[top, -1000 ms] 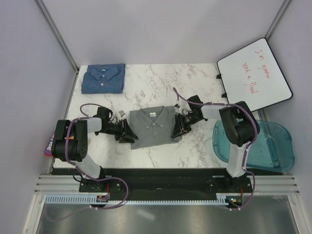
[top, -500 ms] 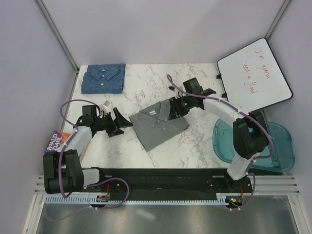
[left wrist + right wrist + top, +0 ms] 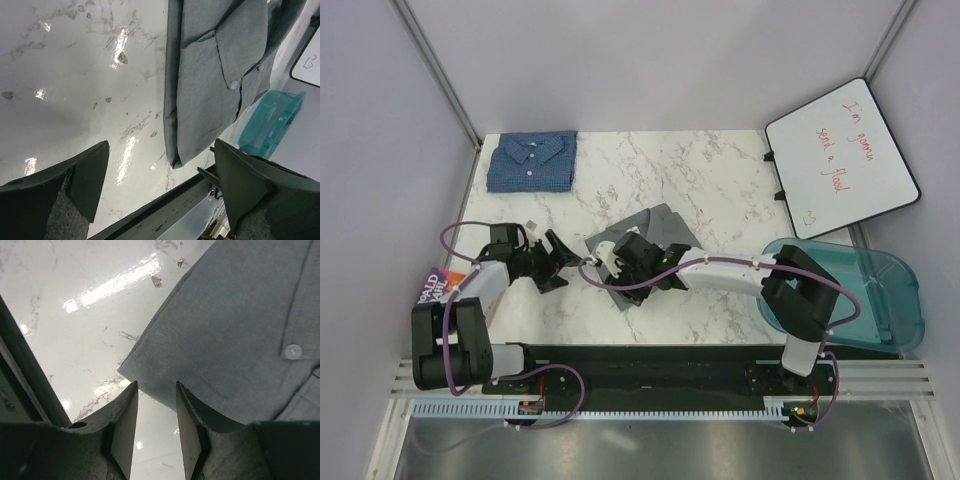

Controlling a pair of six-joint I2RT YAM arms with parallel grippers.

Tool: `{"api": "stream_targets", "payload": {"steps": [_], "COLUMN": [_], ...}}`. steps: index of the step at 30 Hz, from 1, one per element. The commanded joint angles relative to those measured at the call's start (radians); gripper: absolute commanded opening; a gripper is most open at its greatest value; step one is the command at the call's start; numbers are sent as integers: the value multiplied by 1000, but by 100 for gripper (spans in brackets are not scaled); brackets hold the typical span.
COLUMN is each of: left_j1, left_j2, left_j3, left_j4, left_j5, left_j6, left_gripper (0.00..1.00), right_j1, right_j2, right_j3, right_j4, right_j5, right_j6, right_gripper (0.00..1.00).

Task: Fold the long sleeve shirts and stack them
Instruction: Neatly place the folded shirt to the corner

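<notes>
Overhead, at frame centre, the right arm [image 3: 720, 271] covered the lower part of the grey shirt [image 3: 662, 224]; at far left the left arm [image 3: 483, 283] hid part of the book [image 3: 430, 290]. Both wrist views cropped the shirt at their top edges.

Whiteboard [image 3: 843, 152] (red handwriting) sits beyond teal tub [image 3: 885, 290].

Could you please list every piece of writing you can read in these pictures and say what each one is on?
"I'm gonna send a flood": red handwriting on the white rectangular whiteboard.
Cover lettering on the colourful paperback book at the left: partly hidden, but reads "ROALD DAHL".
White collar label on the grey shirt: too small to read.
</notes>
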Motion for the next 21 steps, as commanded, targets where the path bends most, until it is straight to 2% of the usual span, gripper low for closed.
{"api": "stream_targets", "payload": {"steps": [1,8,14,21], "left_j1": [3,3,2,2], "left_j2": [-27,-53,-58,-44], "left_j3": [-4,-24,-33,-47], "left_j4": [11,14,19,60], "left_j5": [-31,-69,-77,-90], "left_j6": [-32,-20,-25,-29], "left_gripper": [91,91,91,91], "right_j1": [22,41,56,65], "right_j2": [51,101,81,167], "right_j3": [51,71,92,92], "right_j4": [40,42,26,45], "right_j5": [52,17,12,17], "right_j6": [0,52,66,77], "right_gripper": [45,41,45,49]}}
